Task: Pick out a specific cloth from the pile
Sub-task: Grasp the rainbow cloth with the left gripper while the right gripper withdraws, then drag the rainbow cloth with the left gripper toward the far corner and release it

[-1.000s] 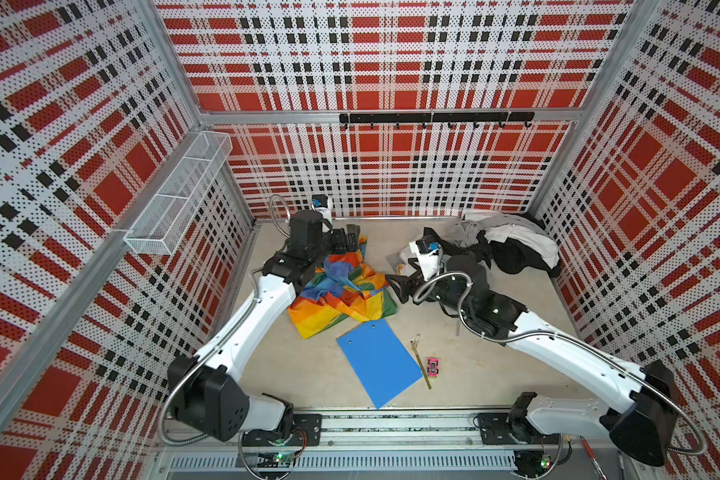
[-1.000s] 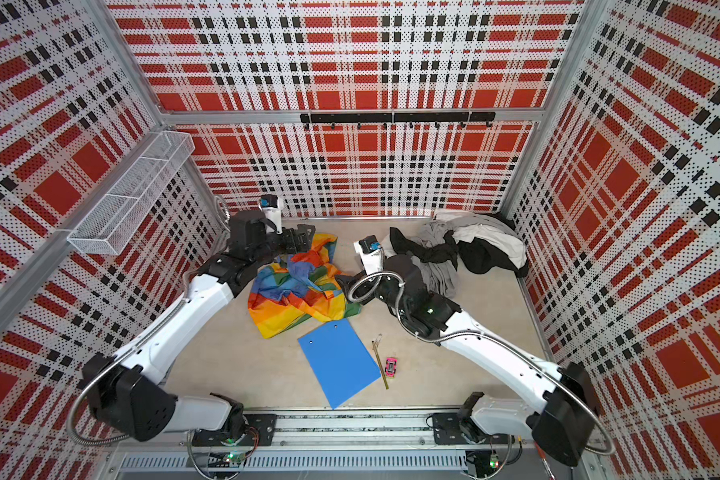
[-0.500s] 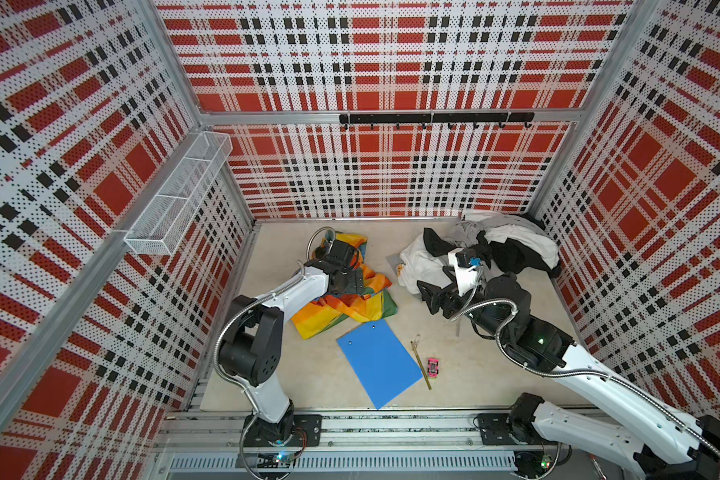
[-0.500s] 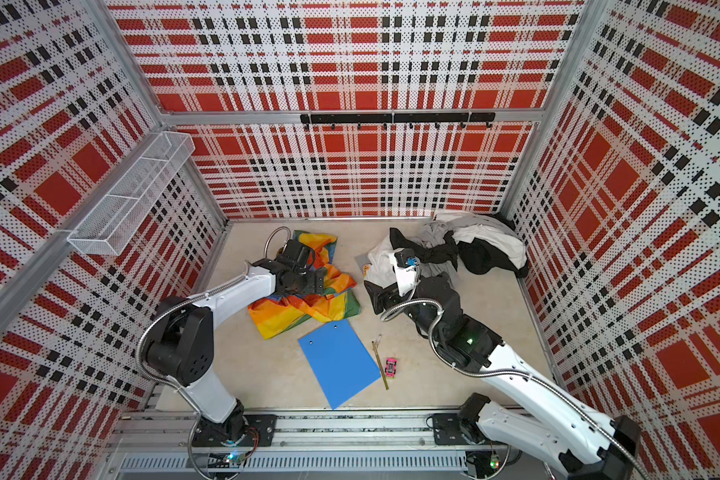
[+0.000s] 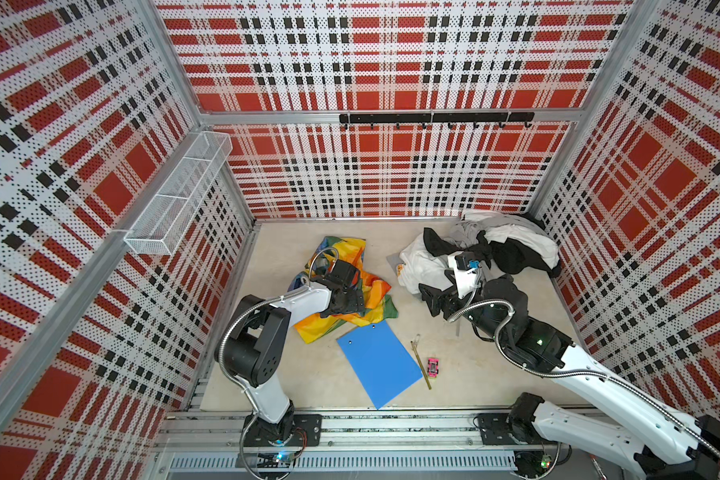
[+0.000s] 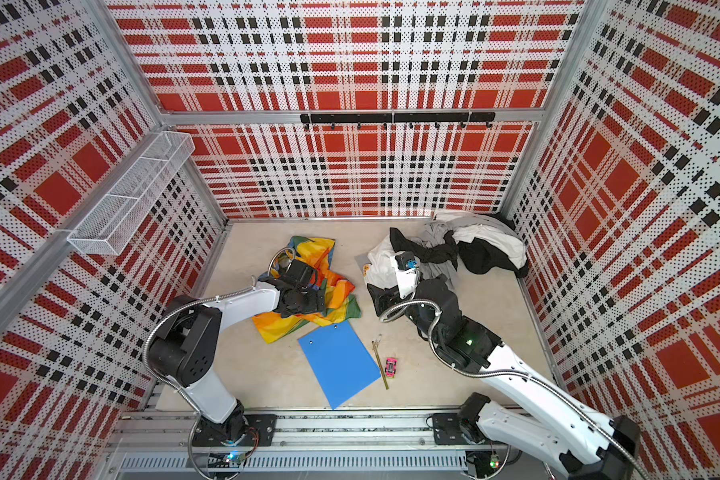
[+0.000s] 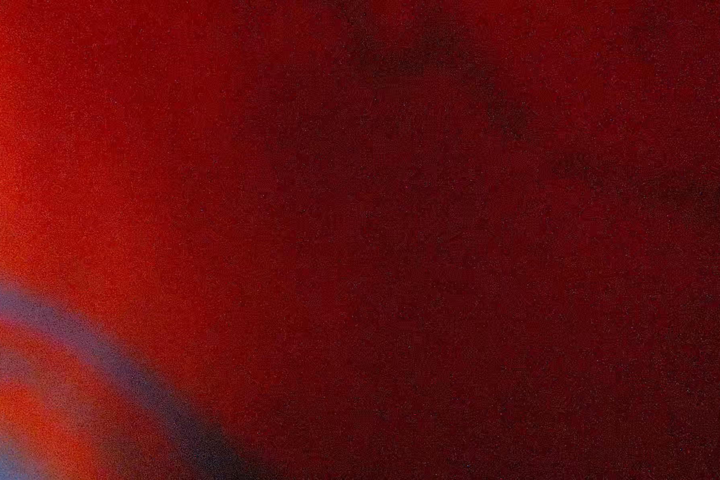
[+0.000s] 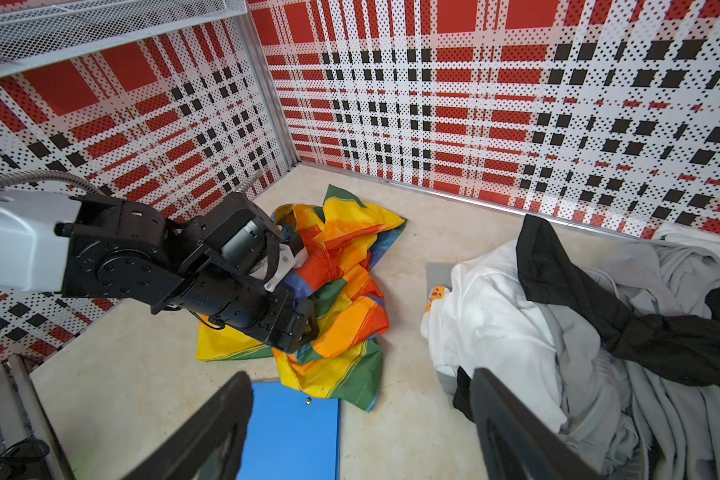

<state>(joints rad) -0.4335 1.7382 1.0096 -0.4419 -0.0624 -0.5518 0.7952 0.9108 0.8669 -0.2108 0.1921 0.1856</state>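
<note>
Orange-yellow cloth point(image 8: 350, 249) under L end effector point(image 8: 302, 332)

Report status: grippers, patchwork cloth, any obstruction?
Left gripper pressed into the cloth, jaws hidden. Right gripper open, empty, near the pile. Cloth crumpled, apart from pile. Blue clipboard at cloth's edge.

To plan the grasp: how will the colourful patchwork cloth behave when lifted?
The cloth lies crumpled in many soft folds, so it will probably hang limp and drape. It looks thin, so it is likely light for its spread.
</note>
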